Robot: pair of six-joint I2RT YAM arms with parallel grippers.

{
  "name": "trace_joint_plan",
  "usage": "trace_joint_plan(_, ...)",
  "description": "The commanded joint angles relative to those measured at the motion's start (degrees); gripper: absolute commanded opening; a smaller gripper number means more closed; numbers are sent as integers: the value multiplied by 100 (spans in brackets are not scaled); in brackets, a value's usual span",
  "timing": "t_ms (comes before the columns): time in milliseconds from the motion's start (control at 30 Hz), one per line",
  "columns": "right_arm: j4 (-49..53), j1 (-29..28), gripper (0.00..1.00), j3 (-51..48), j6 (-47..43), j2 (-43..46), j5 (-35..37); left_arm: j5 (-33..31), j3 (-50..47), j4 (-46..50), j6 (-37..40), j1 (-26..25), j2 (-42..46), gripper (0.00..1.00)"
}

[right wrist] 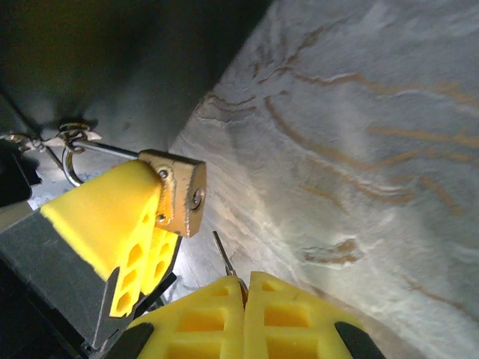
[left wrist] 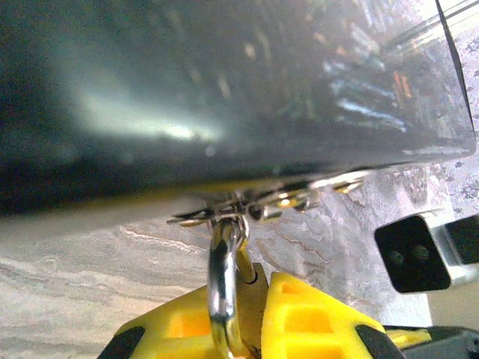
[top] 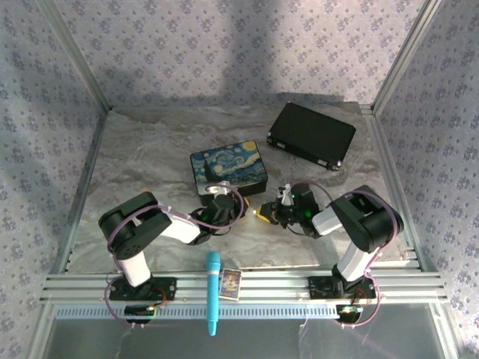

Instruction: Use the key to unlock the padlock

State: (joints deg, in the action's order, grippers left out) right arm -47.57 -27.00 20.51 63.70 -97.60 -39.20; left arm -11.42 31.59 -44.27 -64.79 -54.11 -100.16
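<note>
The brass padlock (right wrist: 179, 191) hangs by its silver shackle (left wrist: 223, 273) from the hasp (left wrist: 258, 203) on the side of the blue starry-night tin (top: 228, 168). My left gripper (left wrist: 251, 299) is shut on the padlock's body, its yellow fingers (right wrist: 105, 217) on either side. The keyhole end (right wrist: 196, 198) faces my right gripper (right wrist: 243, 288), which is shut on the key (right wrist: 223, 254). The thin silvery blade sticks out from between the pads. Its tip stands just below the keyhole end, a small gap apart. From above, both grippers (top: 224, 202) (top: 263, 212) meet in front of the tin.
A black case (top: 310, 134) lies at the back right. A cyan pen-like stick (top: 212, 292) and a small printed card (top: 230, 283) rest on the front rail. The marbled table (top: 142, 164) is walled by patterned panels on three sides.
</note>
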Motion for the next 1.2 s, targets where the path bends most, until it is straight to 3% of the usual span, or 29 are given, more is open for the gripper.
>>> trace_joint_plan(0, -410, 77, 0, 123, 155, -157, -465, 702, -187, -261, -646, 60, -8, 0)
trace_joint_plan(333, -1265, 236, 0, 124, 472, -593, -758, 642, -110, 273, -603, 95, 260, 0)
trace_joint_plan(1167, -2222, 284, 0, 232, 641, -1033, -943, 1035, -225, -383, -895, 184, 54, 1)
